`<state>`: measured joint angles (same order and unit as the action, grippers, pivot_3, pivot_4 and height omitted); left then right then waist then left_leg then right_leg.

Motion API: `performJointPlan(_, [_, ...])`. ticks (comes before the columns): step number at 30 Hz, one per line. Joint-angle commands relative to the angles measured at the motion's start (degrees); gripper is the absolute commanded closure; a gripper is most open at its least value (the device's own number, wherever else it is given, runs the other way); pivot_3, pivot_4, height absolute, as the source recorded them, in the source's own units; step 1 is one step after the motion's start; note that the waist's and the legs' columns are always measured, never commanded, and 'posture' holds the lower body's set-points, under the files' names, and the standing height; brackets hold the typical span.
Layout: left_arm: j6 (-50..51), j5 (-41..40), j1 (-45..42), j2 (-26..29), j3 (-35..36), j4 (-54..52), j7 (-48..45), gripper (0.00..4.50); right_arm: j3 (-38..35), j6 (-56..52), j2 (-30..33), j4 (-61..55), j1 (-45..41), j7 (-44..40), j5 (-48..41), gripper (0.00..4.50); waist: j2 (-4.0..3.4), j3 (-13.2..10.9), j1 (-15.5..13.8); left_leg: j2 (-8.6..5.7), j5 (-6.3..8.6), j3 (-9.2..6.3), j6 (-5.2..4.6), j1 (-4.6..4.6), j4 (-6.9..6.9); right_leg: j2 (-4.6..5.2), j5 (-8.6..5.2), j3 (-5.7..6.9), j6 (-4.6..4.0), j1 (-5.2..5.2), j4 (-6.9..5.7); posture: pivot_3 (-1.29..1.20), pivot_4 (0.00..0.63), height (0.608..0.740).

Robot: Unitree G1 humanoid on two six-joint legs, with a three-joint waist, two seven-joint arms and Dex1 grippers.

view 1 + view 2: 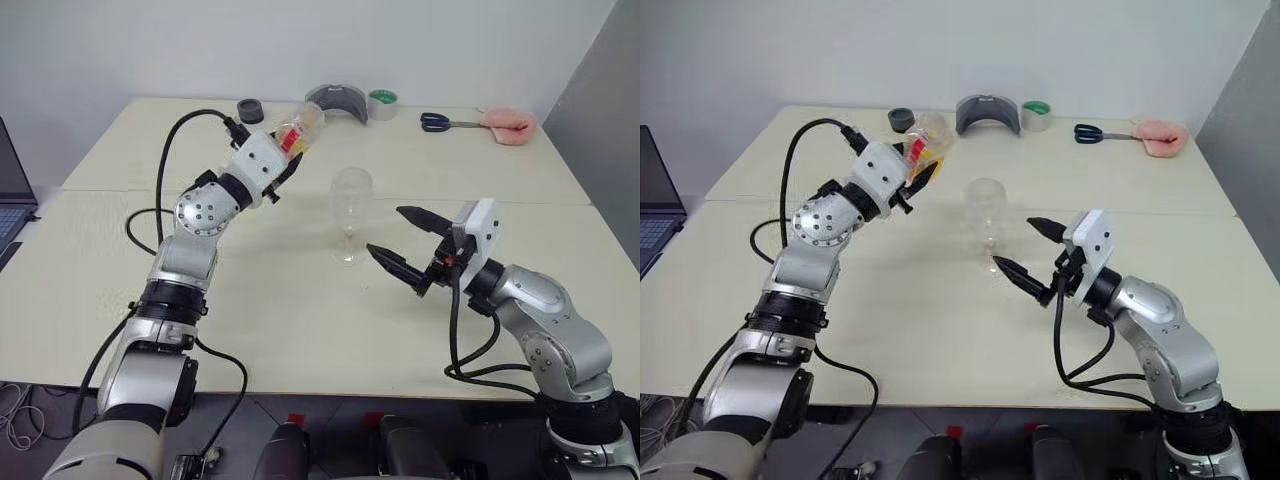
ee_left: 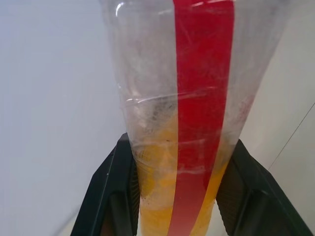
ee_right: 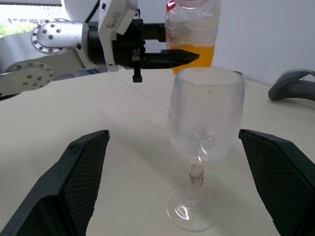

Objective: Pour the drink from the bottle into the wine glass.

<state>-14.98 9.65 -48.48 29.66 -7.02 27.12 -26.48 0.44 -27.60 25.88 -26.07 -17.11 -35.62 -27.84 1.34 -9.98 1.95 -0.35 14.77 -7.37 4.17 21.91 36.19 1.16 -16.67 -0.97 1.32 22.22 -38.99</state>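
Cream tabletop runs back to a pale wall, and seen from the head, the left gripper is raised above it, its black fingers clamped on the bottle, which leans away from the wrist toward the far side of the table. To that gripper's right and nearer the robot stands the wine glass, upright on its foot, apart from both arms. The right gripper sits just right of the glass, low over the table, its two fingers spread wide with nothing between them. Beyond the left gripper, along the table's far edge, lie a dark roll of tape, a grey curved piece, a green-and-white tape roll, black-handled scissors and a pink cloth; a laptop edge shows well off to the left. From the left wrist, the fingers press both sides of the clear bottle, its red label strip running along it and the drink pooled at the gripped end. From the right wrist, the glass stands midway between the open fingers, with the bottle and left gripper behind it and higher; the glass blocks a straight path between the two grippers.
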Motion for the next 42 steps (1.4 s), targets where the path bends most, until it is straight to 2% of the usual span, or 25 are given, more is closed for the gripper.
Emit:
performJointPlan(1, [-6.72, 3.89, -3.64, 1.18, -1.05, 2.31, 2.59, 2.84, -2.94, 3.14, 2.17, 0.52, -1.9, -3.13, -0.64, 0.0, 0.01, -0.01, -0.04, 0.0, 0.0, 0.0, -0.01, 0.01, 0.0, 0.0, 0.0, 0.01, 0.0, 0.0, 0.0, 0.0, 0.15, 0.74])
performJointPlan(8, [-16.15, 11.77, -8.28, 3.25, -3.45, 8.93, 8.09, 2.84, -7.04, 1.73, 6.29, 1.84, -2.58, -6.52, -4.09, 0.0, 0.04, -0.04, -0.08, -0.01, 0.0, -0.01, -0.03, 0.05, 0.01, 0.0, 0.0, 0.03, 0.0, 0.02, 0.01, 0.0, 0.15, 0.74])
performJointPlan(16, [-21.92, 19.27, -12.69, 5.11, -5.79, 14.78, 14.89, 2.84, -8.82, 0.31, 7.23, 0.69, -2.05, -4.88, -5.61, 0.0, 0.04, -0.04, -0.06, -0.01, -0.01, 0.01, -0.04, 0.05, 0.03, 0.0, 0.0, 0.02, 0.0, 0.02, -0.02, 0.0, 0.15, 0.74])
performJointPlan(24, [-23.99, 23.97, -15.75, 4.47, -8.67, 19.84, 20.5, 2.84, -8.19, -0.81, 6.94, -1.55, -1.14, -3.42, -6.06, 0.0, 0.04, -0.04, -0.08, -0.03, -0.01, 0.01, -0.04, 0.07, 0.04, 0.01, 0.0, 0.02, 0.01, 0.02, -0.03, 0.0, 0.15, 0.74])
performJointPlan(42, [-26.47, 31.98, -20.09, 5.95, -13.28, 23.8, 30.13, 2.84, -9.04, -0.76, 6.93, -1.71, 0.79, -2.39, -5.84, 0.0, 0.04, -0.05, -0.04, -0.03, -0.01, 0.04, -0.04, 0.07, 0.08, 0.01, 0.0, 0.01, 0.01, 0.03, -0.06, 0.0, 0.15, 0.74])
